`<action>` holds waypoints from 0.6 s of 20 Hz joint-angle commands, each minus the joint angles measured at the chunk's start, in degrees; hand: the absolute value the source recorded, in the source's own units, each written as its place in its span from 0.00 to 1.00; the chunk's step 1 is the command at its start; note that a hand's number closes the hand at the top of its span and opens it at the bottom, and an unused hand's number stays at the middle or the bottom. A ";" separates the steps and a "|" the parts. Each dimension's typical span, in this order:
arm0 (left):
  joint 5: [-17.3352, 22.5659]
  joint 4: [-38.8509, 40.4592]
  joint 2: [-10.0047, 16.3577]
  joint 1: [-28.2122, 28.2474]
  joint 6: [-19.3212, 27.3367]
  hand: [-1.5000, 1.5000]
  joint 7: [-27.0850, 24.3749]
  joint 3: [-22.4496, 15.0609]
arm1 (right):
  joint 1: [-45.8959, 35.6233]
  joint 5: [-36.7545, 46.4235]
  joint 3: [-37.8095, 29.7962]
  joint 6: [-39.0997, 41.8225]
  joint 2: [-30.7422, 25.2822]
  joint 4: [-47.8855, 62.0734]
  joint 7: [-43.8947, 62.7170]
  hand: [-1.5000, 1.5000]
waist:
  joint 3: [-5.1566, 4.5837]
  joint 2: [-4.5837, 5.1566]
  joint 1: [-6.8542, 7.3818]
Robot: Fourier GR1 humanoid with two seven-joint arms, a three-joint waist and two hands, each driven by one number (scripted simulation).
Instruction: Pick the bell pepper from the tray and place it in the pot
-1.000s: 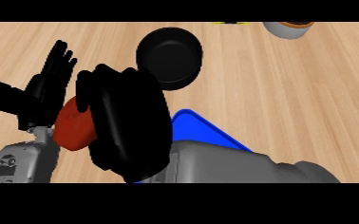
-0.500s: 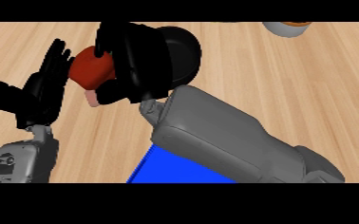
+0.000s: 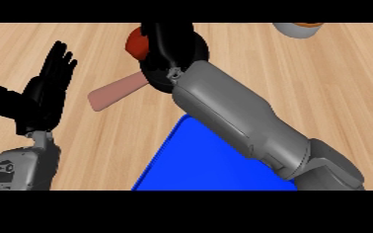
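Note:
The red bell pepper (image 3: 135,43) is held in my right hand (image 3: 169,39), whose black fingers curl round it and hide most of it. Hand and pepper sit at the far left rim of the black pot (image 3: 154,78), which has a pinkish handle (image 3: 115,92) pointing to the lower left. My right forearm reaches the pot from the lower right and covers only part of it. The blue tray (image 3: 197,163) lies at the lower middle, with nothing showing on its visible part. At the left edge my left hand (image 3: 45,91) rests open, fingers up.
A grey bowl (image 3: 296,28) with something orange in it stands at the far right, cut off by the view's top. Bare wooden counter (image 3: 306,89) stretches to the right of my forearm and between the pot's handle and my left hand.
My right hand has carried the bell pepper away from the tray and further back, to the pot. The left hand has stayed open at the left.

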 commanded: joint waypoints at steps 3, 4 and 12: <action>-1.82 -0.51 -2.29 0.43 1.57 0.50 -0.26 -2.15 | -1.46 -1.97 -3.54 -3.04 0.97 15.85 -11.53 1.00 | 0.03 0.41 0.81; -1.15 1.16 -1.69 -0.78 0.23 0.50 -1.40 -1.76 | -2.43 -3.45 -2.13 -3.81 0.98 16.88 -10.61 1.00 | 0.00 0.59 1.56; -0.77 0.15 -1.11 -2.67 -0.18 0.50 0.22 -1.69 | 2.18 -17.83 -10.68 0.28 1.00 20.01 -21.74 0.00 | 0.09 1.15 2.74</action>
